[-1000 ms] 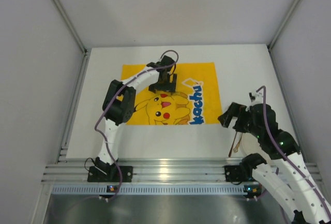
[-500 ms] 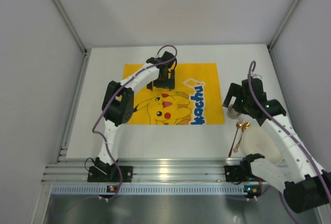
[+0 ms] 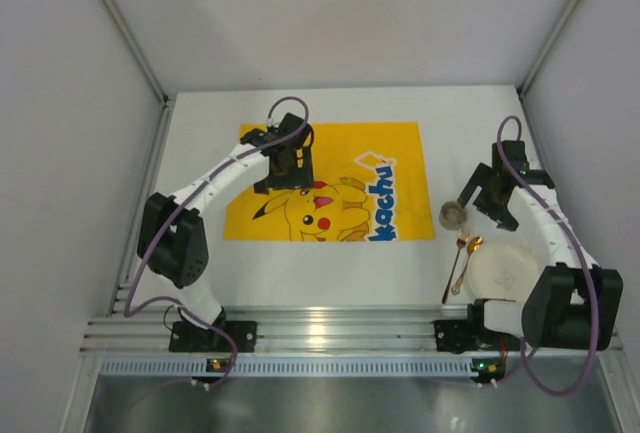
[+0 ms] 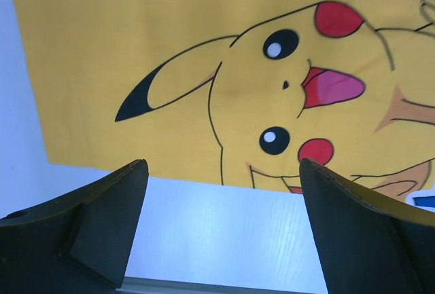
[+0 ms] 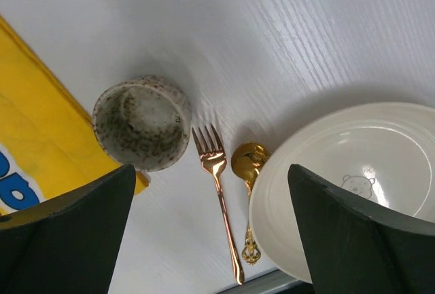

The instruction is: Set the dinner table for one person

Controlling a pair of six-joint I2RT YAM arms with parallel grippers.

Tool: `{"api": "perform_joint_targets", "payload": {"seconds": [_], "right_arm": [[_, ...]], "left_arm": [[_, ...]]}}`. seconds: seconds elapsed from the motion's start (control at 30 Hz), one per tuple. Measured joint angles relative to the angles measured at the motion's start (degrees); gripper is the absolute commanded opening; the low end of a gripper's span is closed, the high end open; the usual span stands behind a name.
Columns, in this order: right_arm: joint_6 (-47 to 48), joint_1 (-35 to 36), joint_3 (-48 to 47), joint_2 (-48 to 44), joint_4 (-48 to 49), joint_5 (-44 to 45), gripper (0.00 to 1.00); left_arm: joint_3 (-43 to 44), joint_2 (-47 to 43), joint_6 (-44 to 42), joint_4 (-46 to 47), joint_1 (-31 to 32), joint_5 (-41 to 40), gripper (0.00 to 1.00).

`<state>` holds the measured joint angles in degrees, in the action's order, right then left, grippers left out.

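The white dinner table (image 3: 292,253) carries a yellow cartoon mat (image 3: 390,148) in the middle. At the mat's right near corner stands a speckled cup (image 3: 452,215), upright and empty in the right wrist view (image 5: 141,123). Near it lie a rose-gold fork (image 5: 219,199), a gold spoon (image 5: 248,161) and a white plate (image 5: 353,185); the spoon's handle runs beside the plate's rim. My right gripper (image 5: 212,168) is open and empty, above them. My left gripper (image 4: 223,172) is open and empty over the mat's left part.
A ribbed aluminium rail (image 3: 320,333) runs along the table's near edge. Grey walls close in the left, right and back. Bare white tabletop (image 4: 204,233) lies between the mat and the rail.
My right arm has swung back and to the right, uncovering the cup, fork, spoon and plate. My left gripper has moved a little left and nearer over the mat.
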<state>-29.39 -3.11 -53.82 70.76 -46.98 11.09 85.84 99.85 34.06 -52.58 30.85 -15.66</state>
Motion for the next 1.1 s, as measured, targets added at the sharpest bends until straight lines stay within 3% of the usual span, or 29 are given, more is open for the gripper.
{"api": "perform_joint_targets", "payload": {"seconds": [0.27, 0.3, 0.37, 0.47, 0.5, 0.6, 0.8, 0.93, 1.1], "right_arm": [[1.2, -1.7, -2.1, 10.4, 2.1, -2.2, 0.80], [1.3, -1.7, -2.1, 11.6, 2.6, -2.5, 0.72], [1.5, -1.7, -2.2, 14.1, 3.6, -3.7, 0.66], [1.8, -1.7, -2.2, 17.7, 5.3, -5.6, 0.47], [2.0, -1.7, -2.2, 18.9, 5.8, -6.2, 0.29], [2.6, -1.7, -3.0, 21.5, 6.3, -7.3, 0.00], [4.4, -1.4, -10.7, 22.4, 4.8, -4.0, 0.00], [4.9, 0.2, -21.1, 22.3, 3.1, 0.2, 0.00], [5.8, 6.8, -37.0, 24.7, 3.0, -1.0, 0.00]], "left_arm": [[-7.9, -1.2, 0.7, -0.1, 0.0, 1.2, 0.98], [-7.9, -1.3, 0.7, 0.0, 0.0, 1.3, 0.98], [-8.1, -2.0, 0.8, 0.0, 0.0, 1.3, 0.99], [-8.1, -3.4, 0.9, -0.1, 0.0, 1.3, 0.98], [-8.1, -3.7, 1.0, -0.1, 0.0, 1.3, 0.98], [-8.2, -4.9, 1.7, -0.4, 0.0, 1.2, 0.98], [-9.2, -8.4, 3.3, -2.3, 0.0, 1.2, 0.99], [-12.0, -12.7, 3.6, -3.1, 0.0, 1.1, 0.98], [-13.7, -13.9, 1.7, -3.0, 0.0, 1.0, 0.98]]}}
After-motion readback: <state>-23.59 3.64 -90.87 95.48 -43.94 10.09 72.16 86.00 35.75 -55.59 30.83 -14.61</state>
